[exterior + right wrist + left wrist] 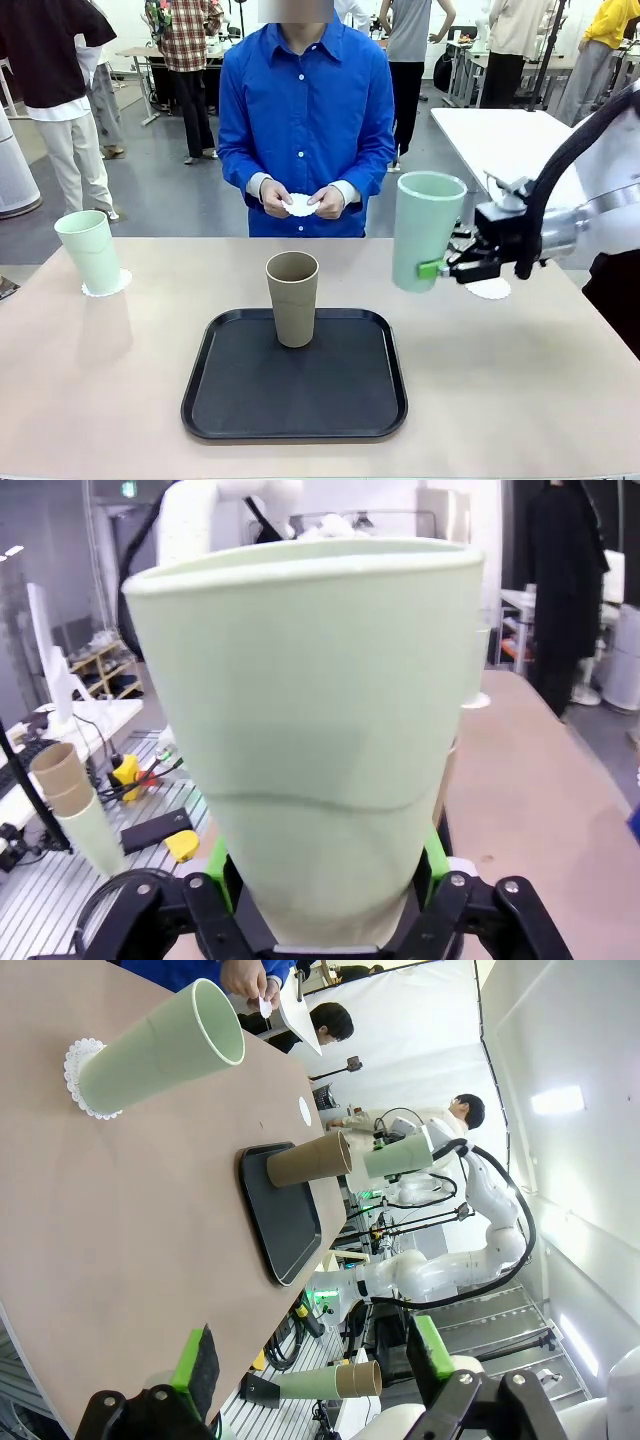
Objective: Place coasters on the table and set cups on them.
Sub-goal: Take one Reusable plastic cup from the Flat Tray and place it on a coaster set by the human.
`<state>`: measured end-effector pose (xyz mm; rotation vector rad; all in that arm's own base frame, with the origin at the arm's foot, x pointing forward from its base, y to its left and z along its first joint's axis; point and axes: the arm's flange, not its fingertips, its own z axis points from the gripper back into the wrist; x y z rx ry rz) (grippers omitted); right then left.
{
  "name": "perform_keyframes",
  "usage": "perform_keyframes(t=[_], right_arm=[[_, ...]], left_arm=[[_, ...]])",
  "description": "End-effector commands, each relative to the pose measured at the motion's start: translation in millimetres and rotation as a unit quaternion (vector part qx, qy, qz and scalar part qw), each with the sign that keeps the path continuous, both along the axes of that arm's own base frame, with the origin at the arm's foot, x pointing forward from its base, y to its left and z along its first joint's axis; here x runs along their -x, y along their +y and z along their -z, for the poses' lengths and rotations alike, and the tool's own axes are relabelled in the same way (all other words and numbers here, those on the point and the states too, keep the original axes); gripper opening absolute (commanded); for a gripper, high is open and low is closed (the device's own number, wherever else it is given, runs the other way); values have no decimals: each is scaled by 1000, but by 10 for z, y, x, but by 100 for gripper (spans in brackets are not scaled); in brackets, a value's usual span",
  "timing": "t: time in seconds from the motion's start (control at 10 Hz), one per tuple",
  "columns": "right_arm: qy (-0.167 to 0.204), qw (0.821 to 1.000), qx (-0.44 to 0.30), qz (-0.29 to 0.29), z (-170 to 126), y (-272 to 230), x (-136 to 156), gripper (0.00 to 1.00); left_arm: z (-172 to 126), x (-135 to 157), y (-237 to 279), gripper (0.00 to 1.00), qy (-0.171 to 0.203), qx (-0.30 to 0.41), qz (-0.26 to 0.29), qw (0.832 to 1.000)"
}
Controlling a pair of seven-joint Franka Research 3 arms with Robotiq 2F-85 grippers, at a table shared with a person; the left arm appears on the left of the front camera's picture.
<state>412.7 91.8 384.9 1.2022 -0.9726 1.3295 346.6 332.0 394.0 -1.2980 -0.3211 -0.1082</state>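
Observation:
My right gripper (437,268) is shut on a pale mint cup (425,232), held upright above the table (100,380) to the right of the tray. That cup (320,730) looms close in the right wrist view, between the green pads (428,865). A white coaster (490,288) lies on the table just behind that gripper. At the far left a second mint cup (90,250) stands on a coaster (108,287). The tan cup (292,298) stands on the black tray (295,410). My left gripper (312,1360) is open with nothing in it, off the table's left end.
Across the table a person in a blue shirt holds another coaster (300,205) in both hands. The tray takes up the middle of the table. A white table (500,135) stands behind at the right. Bare tabletop lies left and right of the tray.

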Motion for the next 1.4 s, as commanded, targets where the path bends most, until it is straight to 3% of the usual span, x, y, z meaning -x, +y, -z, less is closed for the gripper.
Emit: perform_keyframes(t=[0.0,0.2,0.3,0.5,0.6,1.1,1.3], right_arm=[[8,999,30,34,-173,20,137,23],[8,998,54,35,-272,-36,211,23],[-4,999,21,28,-264,-66,68,23],[-4,999,21,28,-264,-66,68,23],[-4,999,33,32,-294,-67,112,81],[30,986,35,163,0,-1298,-773,81],[44,977,29,208,116,-1735,-990,81]], left_arm=[[-12,28,-3,100,-6,0,4,1000],[-12,28,-3,100,-6,0,4,1000],[-12,28,-3,100,-6,0,4,1000],[-12,28,-3,100,-6,0,4,1000],[-12,28,-3,100,-6,0,4,1000],[-12,28,-3,100,-6,0,4,1000],[-12,28,-3,100,-6,0,4,1000]])
